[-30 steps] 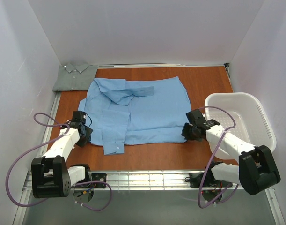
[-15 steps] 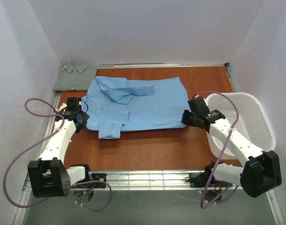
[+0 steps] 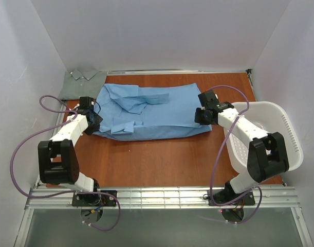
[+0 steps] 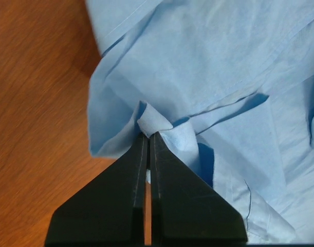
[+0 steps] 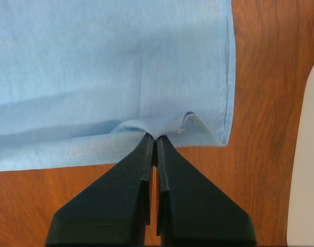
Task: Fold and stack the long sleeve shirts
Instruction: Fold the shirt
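Note:
The light blue shirt (image 3: 151, 110) lies across the middle of the wooden table, a strip along its near edge turned up. My left gripper (image 3: 95, 122) is shut on the blue cloth (image 4: 157, 128) at the shirt's left edge. My right gripper (image 3: 200, 117) is shut on the blue cloth (image 5: 162, 126) near the shirt's right hem corner. The grey-green shirt (image 3: 77, 82) lies folded in the far left corner, apart from both grippers.
A white plastic laundry basket (image 3: 285, 128) stands at the right edge, close beside my right arm. White walls close in the table on the left, back and right. Bare wood (image 3: 151, 159) stretches between the shirt and the near metal rail.
Both grippers have carried the shirt's near edge away from the arm bases, turning it up. The shirt now shows as a narrower band. The grey-green shirt has not moved.

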Controlling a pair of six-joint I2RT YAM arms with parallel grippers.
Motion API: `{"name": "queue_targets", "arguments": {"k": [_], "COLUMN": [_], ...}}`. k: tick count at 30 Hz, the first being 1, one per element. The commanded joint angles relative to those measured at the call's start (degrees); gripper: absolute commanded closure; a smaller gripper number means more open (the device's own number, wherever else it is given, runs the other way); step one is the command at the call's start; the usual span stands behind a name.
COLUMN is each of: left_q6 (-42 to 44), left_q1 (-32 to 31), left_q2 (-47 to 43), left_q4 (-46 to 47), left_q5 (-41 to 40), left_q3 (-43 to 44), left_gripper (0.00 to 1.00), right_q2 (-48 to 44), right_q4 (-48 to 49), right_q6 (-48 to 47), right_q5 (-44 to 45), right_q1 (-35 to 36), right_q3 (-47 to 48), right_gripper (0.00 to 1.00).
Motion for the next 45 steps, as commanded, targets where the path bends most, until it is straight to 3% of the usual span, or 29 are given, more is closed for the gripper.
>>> {"name": "queue_targets", "arguments": {"k": [1,6,8,9,13,14,17,19,23,29,38,45], "left_q6": [1.84,2.55,2.99,3.25,4.83,5.18,6.15,7.12,8.35,6.51,4.48,5.71], "left_q1": [0.24,0.24,0.24,0.33,0.24,0.33,0.33,0.33,0.33,0.33,3.75,5.07], "left_q2": [3.77,8.18,8.89,9.15,8.19,6.45,2.84,-1.03,-5.78,-4.47,-6.92,-7.46], "left_q4": [3.39,5.23,5.85,5.85,4.62,4.01,3.22,3.21,5.05,5.58,6.11,8.04], "left_q5": [1.00,1.79,1.70,1.44,0.21,-0.14,-2.51,-3.13,-3.13,-2.25,-1.55,2.31], "left_q3": [3.37,4.34,4.61,4.87,6.71,7.41,7.51,6.20,1.81,-1.63,-6.29,-8.48], "left_gripper": [0.99,0.88,0.79,0.75,0.53,0.39,0.12,0.08,0.09,0.17,0.20,0.28], "right_q2": [3.51,10.28,12.39,12.83,12.31,11.18,8.19,5.30,0.28,-2.28,-0.44,0.62], "right_q4": [0.07,0.33,0.16,0.07,-0.02,0.07,0.07,0.85,3.84,7.54,13.60,16.41], "right_q6": [-2.79,-3.93,-5.16,-5.51,-8.05,-9.80,-12.01,-12.72,-11.85,-8.94,-5.34,-4.28], "right_q5": [2.77,2.95,2.43,2.08,1.20,0.85,0.23,-1.00,-8.53,-15.85,-18.23,-18.84], "right_q1": [-0.66,-1.10,-1.01,-1.10,-1.01,-1.01,-0.66,-0.40,-0.13,-0.13,-0.39,-1.01], "right_q3": [4.26,7.43,9.27,9.98,12.09,12.44,13.06,12.19,7.89,0.32,-4.95,-6.97], "right_gripper": [0.99,0.93,0.87,0.78,0.59,0.57,0.48,0.45,0.45,0.46,0.49,0.51]}}
